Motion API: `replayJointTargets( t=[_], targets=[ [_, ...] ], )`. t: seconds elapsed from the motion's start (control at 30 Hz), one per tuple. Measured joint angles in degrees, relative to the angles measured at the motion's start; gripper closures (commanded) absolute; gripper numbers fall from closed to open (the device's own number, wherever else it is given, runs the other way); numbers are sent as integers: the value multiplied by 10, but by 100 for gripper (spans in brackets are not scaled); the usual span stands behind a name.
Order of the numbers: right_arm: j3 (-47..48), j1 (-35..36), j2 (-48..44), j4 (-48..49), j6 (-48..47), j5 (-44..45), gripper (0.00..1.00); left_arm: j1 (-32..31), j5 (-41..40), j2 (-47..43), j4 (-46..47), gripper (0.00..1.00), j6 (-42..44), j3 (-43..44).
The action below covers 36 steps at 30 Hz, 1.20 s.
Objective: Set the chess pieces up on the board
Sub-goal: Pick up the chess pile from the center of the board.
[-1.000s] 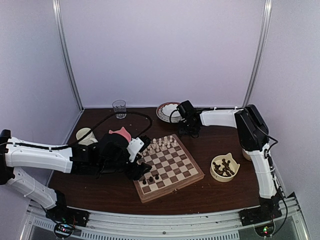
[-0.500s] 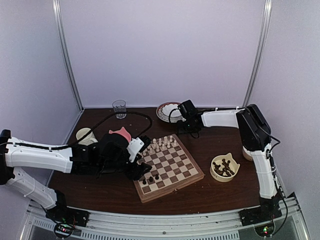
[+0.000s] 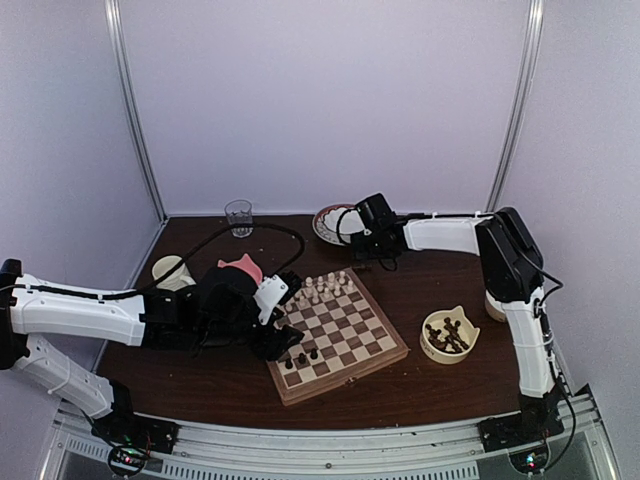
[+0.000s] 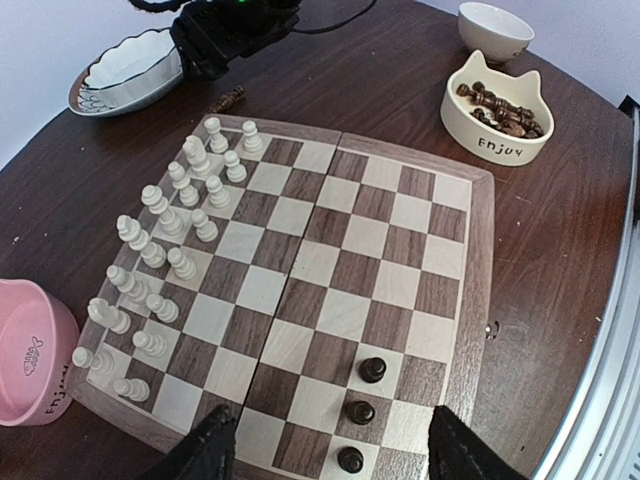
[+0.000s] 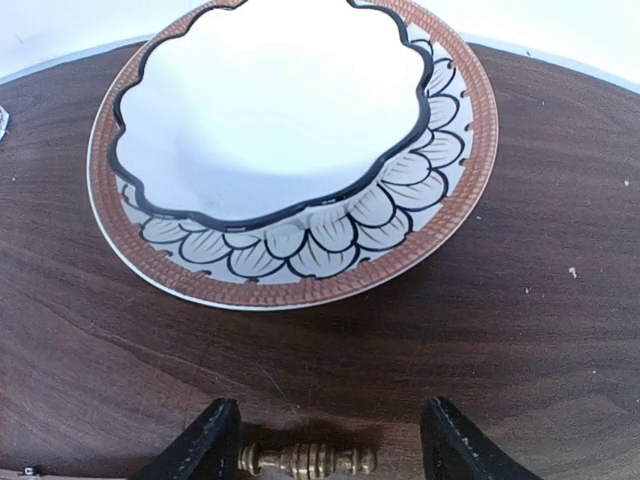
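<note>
We are looking first at the edges. The board (image 4: 350,260) is lying rotated on the table (image 4: 560,250), w/ white pieces (image 4: 181,263) filling two rows along one side. The middle squares are bare, so there is wide room there. Three dark chess pieces (image 4: 360,411) are standing in a line on the board end just under the left gripper (image 4: 330,418). Many more are lying in the cat-shaped bowl (image 4: 497,150), which is sitting apart from the board w/ a bare strip of table btw. them. The left gripper is hovering over the board's border, its fingers wide apart and holding nothing.

One lying piece (image 5: 305,460) is resting on its side on the table, in the narrow gap btw. the plate (image 5: 300,285) and the board's far corner. The right gripper (image 5: 328,435) is standing low over it w/ fingers spread on both sides, not clamping. One finger is seeming to touch an end of the piece, the other is apart from it. The plate rim is near in front of the fingers, so room is tight there.

Vs. one sec. ago, the right gripper is sitting a bit further toward the back of the table, closer to the plate. The left gripper and the three pieces on the board are staying where they were.
</note>
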Motion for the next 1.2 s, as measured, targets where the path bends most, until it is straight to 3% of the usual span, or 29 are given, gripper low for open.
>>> replayJointTargets(
  t=[0.3, 0.6, 0.87, 1.2],
  targets=[
    [6, 0, 5, -28, -33, -3, 43, 0, 4, 0, 0, 34, 0, 0],
    [24, -1, 11, -48, -87, -44, 44, 0, 6, 2, 0, 34, 0, 0],
    [64, -30, 22, -53, -180, -142, 53, 0, 6, 2, 0, 34, 0, 0],
    [108, -61, 54, -111, -297, -241, 56, 0, 9, 5, 0, 34, 0, 0]
  ],
)
